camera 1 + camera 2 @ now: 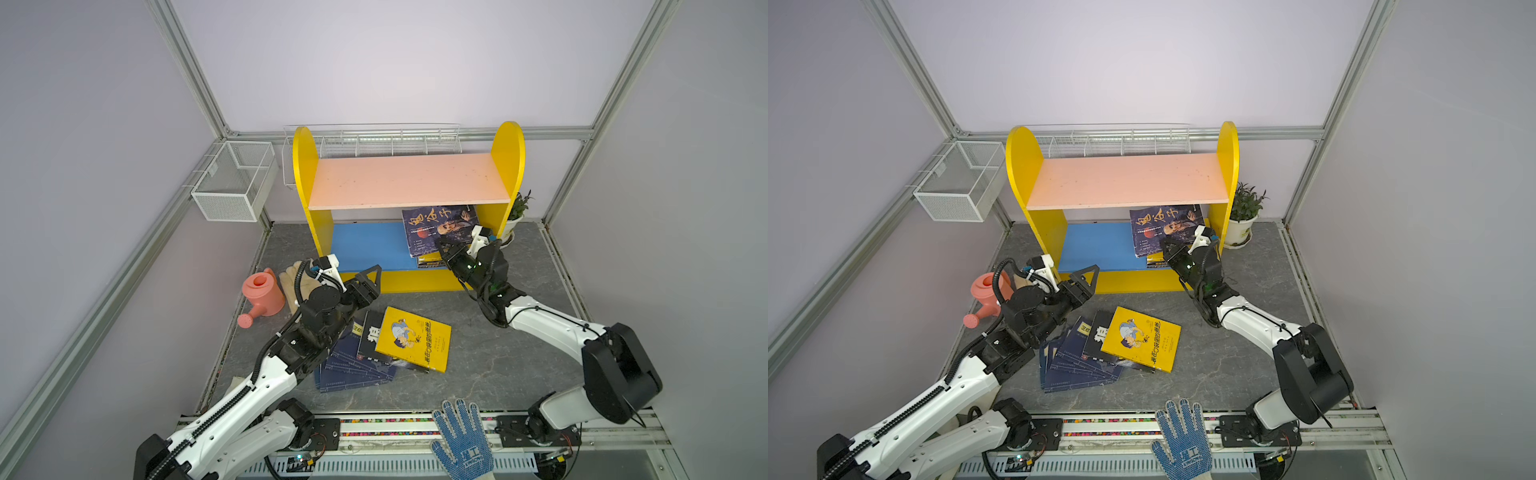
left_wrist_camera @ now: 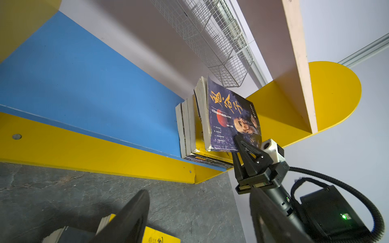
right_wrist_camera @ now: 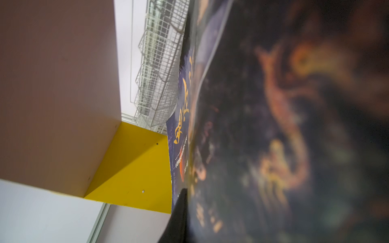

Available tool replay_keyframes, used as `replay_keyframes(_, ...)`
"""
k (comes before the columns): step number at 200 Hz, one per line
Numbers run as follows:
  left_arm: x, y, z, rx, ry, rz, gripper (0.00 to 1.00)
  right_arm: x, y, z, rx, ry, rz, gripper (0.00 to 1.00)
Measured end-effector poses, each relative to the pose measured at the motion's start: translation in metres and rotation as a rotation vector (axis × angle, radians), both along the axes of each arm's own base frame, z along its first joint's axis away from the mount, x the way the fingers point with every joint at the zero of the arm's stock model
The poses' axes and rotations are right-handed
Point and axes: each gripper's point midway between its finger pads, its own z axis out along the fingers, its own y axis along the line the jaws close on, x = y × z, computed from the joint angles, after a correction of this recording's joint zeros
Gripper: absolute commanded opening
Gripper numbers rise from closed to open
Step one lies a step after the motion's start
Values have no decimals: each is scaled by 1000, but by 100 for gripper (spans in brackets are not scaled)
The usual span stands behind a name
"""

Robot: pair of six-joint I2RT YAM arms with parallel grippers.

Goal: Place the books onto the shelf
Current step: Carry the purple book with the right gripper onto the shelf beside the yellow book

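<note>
The right gripper [image 2: 236, 138] is clenched on the near lower corner of the purple book [image 1: 436, 226]. The right wrist view shows that cover, close and blurred, beside one dark finger. The book is tilted. Its gripped corner hangs out over the front edge of the blue lower board [image 1: 370, 245] at the board's right end, and its far edge is tucked under the pink upper board [image 1: 409, 180] of the shelf [image 1: 305, 166]. Under it a flat stack [image 2: 187, 130] of a few books already lies on that board, so the likely next move is to lower the gripped corner onto the stack.

The left gripper [image 1: 374, 282] is released, its fingers wide with nothing between them. It hovers just in front of the shelf's front rail, toward the left end. From there the pile [image 1: 1100, 353] lies lower on the tabletop [image 1: 498, 353], toward the front edge and partly under the left wrist, so the left arm is much nearer. The yellow book [image 1: 415, 343], which bears a cartoon figure, sits on top at the pile's right. Its long axis runs from left to right, slightly slanted. A black book [image 1: 370, 336] and fanned navy books [image 1: 353, 370] lie beneath it.
</note>
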Motion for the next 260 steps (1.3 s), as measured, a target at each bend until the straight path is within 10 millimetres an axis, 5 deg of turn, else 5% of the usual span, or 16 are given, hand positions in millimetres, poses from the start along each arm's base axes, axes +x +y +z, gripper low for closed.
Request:
replay_keyframes(52,-4,7,-4,34,9,14,76,8,-13,-14,23,74,-95,13)
replay_keyframes(105,-5,8,-8,51,15,12,76,1,-31,-29,4,228,-169,61)
replay_keyframes(176,-3,6,-12,73,21,9,76,-4,-44,-34,-69,364,-167,63)
replay_keyframes(214,-2,5,-15,78,27,9,76,-15,-49,-53,-158,425,-152,63)
replay_keyframes(260,2,5,-32,121,71,20,76,-37,-60,-52,-292,442,-120,62)
